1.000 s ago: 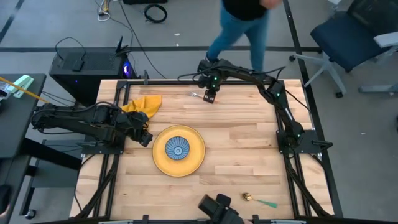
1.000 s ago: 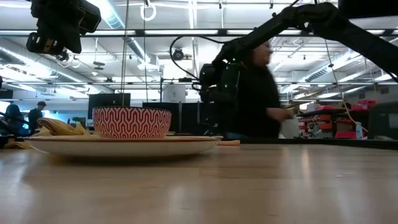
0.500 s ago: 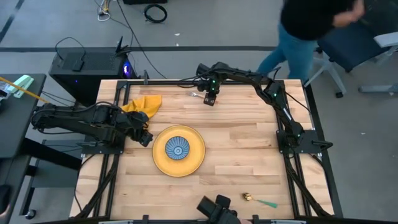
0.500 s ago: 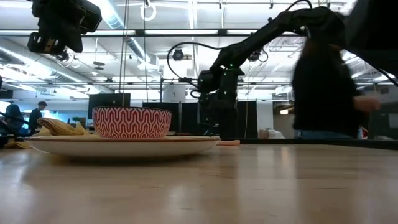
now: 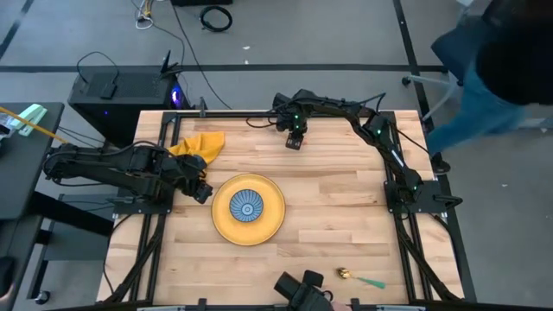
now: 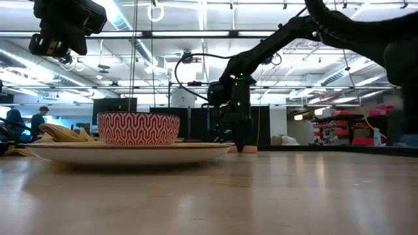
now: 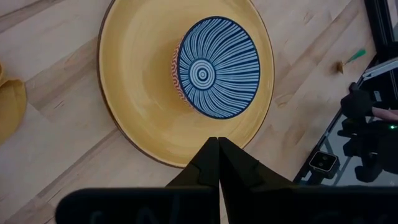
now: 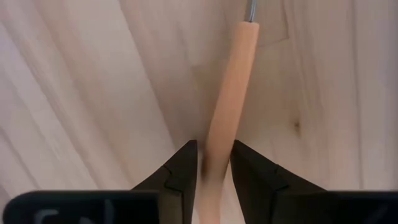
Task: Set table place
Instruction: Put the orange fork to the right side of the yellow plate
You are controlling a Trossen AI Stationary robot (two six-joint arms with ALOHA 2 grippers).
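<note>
The orange-handled fork (image 8: 227, 93) lies flat on the wooden table (image 5: 337, 199) near its far edge. My right gripper (image 5: 295, 141) is down at the tabletop over it, open, with a finger on either side of the handle (image 6: 238, 147). The blue-patterned bowl (image 5: 248, 207) stands in the middle of the yellow plate (image 5: 270, 223). My left gripper (image 5: 200, 192) is shut and empty, above the table just left of the plate (image 7: 143, 124). The yellow napkin (image 5: 200, 143) lies crumpled at the far left. The green-handled spoon (image 5: 361, 279) lies by the near edge. My right gripper's fingers (image 8: 183, 168) stand close on either side of the fork's orange handle (image 8: 214, 146), coming from above and pointing down, across the handle. I cannot tell whether they touch it. The fork lies flat on the table.
A dark camera unit (image 5: 302, 289) sits at the table's near edge. Black rails (image 5: 415, 233) edge the table on both sides. A person (image 5: 510, 60) is on the floor beyond the far right corner. Bare wood lies right of the plate.
My right gripper has come down to the tabletop and a little toward the near edge, so that its fingers now straddle the fork's handle. The person behind the far edge has walked off toward the right.
</note>
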